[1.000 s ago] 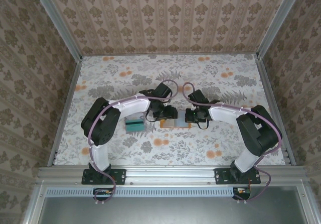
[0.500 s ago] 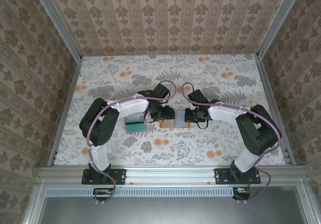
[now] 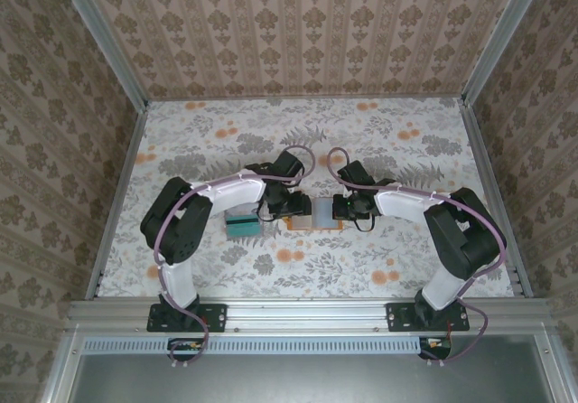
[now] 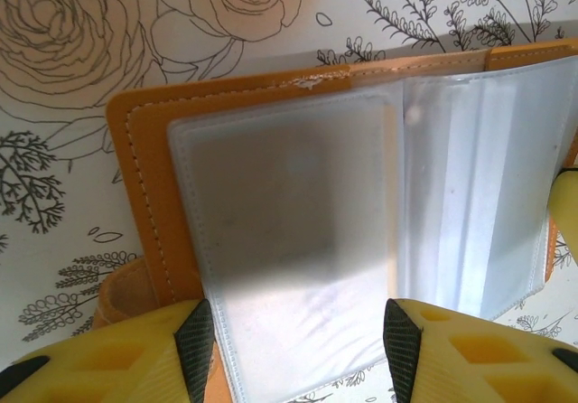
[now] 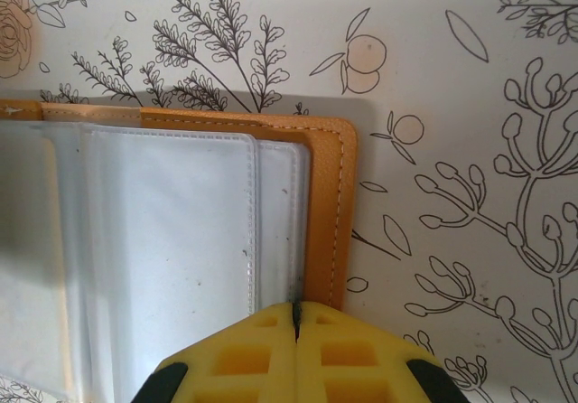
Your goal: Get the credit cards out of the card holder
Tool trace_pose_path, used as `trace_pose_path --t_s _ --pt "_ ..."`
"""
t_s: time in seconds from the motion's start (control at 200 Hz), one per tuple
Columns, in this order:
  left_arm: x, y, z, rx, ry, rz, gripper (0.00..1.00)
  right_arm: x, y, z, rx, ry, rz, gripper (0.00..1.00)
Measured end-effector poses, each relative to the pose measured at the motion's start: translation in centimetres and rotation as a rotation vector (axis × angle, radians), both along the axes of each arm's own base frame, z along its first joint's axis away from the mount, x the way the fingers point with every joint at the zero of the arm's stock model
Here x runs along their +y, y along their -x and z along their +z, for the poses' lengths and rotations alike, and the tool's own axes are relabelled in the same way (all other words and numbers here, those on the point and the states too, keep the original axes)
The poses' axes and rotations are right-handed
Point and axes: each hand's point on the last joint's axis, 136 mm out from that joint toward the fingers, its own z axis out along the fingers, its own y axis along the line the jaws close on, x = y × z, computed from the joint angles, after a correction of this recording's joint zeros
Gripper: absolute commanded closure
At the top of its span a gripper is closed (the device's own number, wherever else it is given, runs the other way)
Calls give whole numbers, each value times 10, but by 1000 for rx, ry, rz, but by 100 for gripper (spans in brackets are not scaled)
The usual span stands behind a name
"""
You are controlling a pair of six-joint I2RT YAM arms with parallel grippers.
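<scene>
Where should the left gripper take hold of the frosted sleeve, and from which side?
Likely at the free near edge of the sleeve, coming from where the left gripper is: it lies flat on the holder, bound at the middle fold, and that loose edge sits between the open fingers.

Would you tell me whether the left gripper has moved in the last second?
Yes, slightly. In the top view the left gripper has slid left, toward the unmoved teal cards, uncovering more of the holder's pale inside.
</scene>
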Motion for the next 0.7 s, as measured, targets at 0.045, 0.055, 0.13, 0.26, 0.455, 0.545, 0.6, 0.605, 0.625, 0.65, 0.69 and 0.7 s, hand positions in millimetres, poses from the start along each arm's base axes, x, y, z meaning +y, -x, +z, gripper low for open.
trace_pose_path --t_s 0.045,0.055,0.13,0.26,0.455,0.545,0.6,0.605,0.625,0.65,0.69,0.7 --pt "-1 0 0 2 4 -1 44 0 0 0 0 0 -1 94" --pt "-1 0 0 2 5 -2 44 0 0 0 0 0 -1 93" --pt "-3 0 2 2 17 -5 44 0 0 0 1 -1 -2 93" --pt "-7 0 3 4 37 -12 44 0 0 0 1 -1 -2 93" --pt "-10 2 2 13 50 -19 44 0 0 0 0 -1 -2 94" --pt "-12 3 2 15 55 -25 44 0 0 0 0 -1 -2 93" --pt "-15 3 3 15 61 -32 43 0 0 0 0 -1 -2 93" --pt "-15 3 3 14 62 -34 43 0 0 0 1 -1 -2 93" --pt "-16 3 3 15 64 -36 43 0 0 0 0 -1 -2 93" --pt "-18 4 4 14 67 -42 43 0 0 0 0 -1 -2 93" --pt "-22 4 5 14 74 -52 44 0 0 0 0 -1 -2 94" --pt "-23 4 5 13 76 -54 43 0 0 0 0 -1 -2 93"
